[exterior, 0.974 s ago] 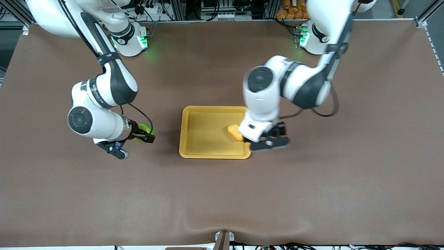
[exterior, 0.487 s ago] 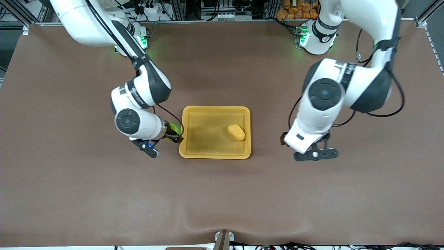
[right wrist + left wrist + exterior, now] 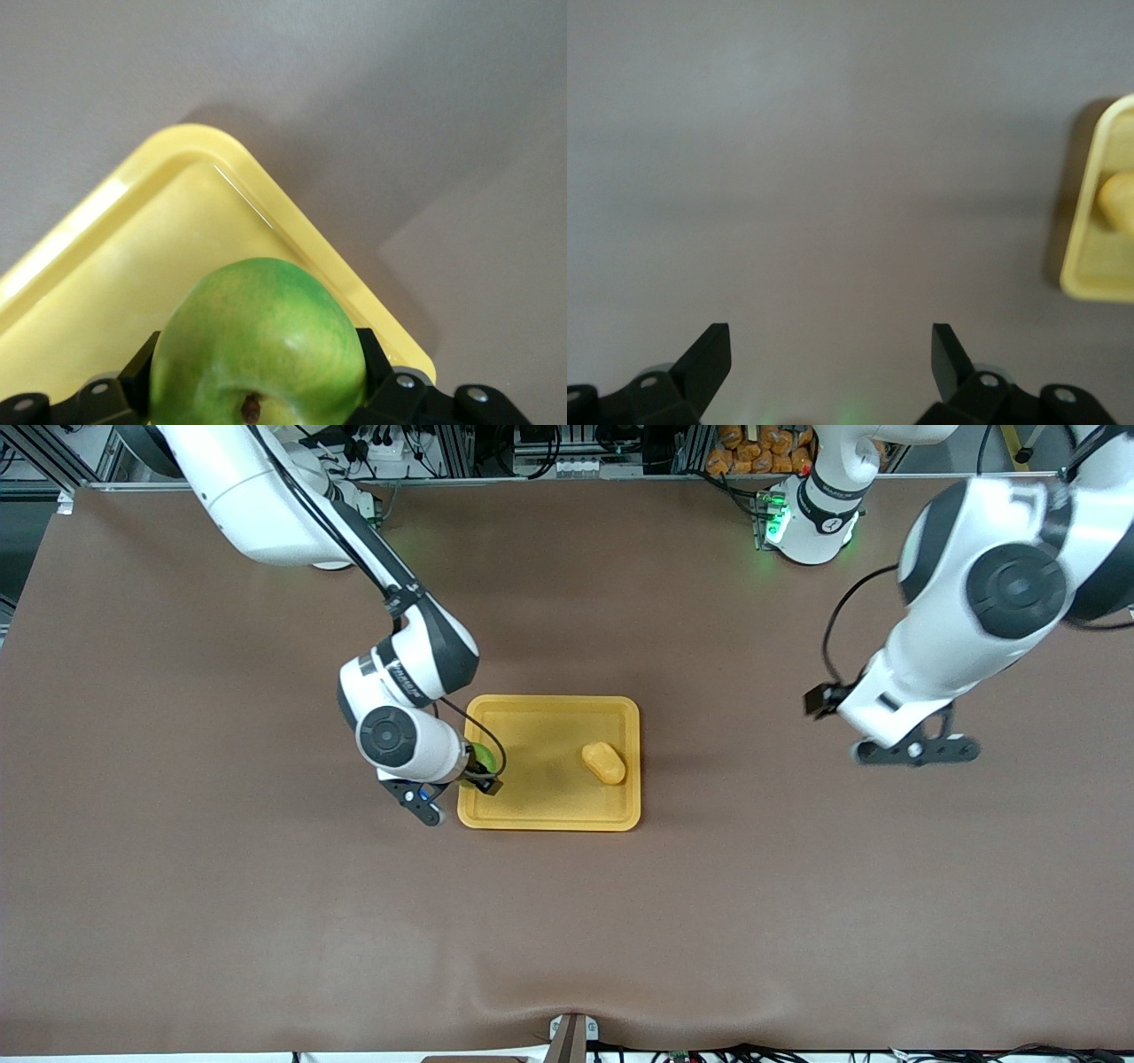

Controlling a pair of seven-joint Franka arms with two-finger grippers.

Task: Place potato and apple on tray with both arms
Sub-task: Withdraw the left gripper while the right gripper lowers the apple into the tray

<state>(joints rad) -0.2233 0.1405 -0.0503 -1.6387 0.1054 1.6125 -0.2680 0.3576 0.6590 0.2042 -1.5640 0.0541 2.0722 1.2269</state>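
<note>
The yellow tray [image 3: 549, 703] lies mid-table. The yellow-orange potato [image 3: 604, 763] lies in it, on the side toward the left arm's end. My right gripper [image 3: 484, 774] is shut on the green apple [image 3: 482, 758] and holds it just above the tray's corner at the right arm's end. In the right wrist view the apple [image 3: 261, 341] fills the space between the fingers of the right gripper [image 3: 257, 376], over the tray [image 3: 133, 257]. My left gripper [image 3: 830, 361] is open and empty over bare table toward the left arm's end [image 3: 917, 751]. The left wrist view also shows the tray [image 3: 1099, 266] and the potato [image 3: 1121, 202].
The brown table [image 3: 567, 921] is bare round the tray. The arms' bases [image 3: 811, 522] stand along the table's edge farthest from the front camera, with cables and orange items past it.
My right gripper carried the apple from the table toward the right arm's end to over the tray's corner. My left gripper left the potato in the tray and drew away toward the left arm's end.
</note>
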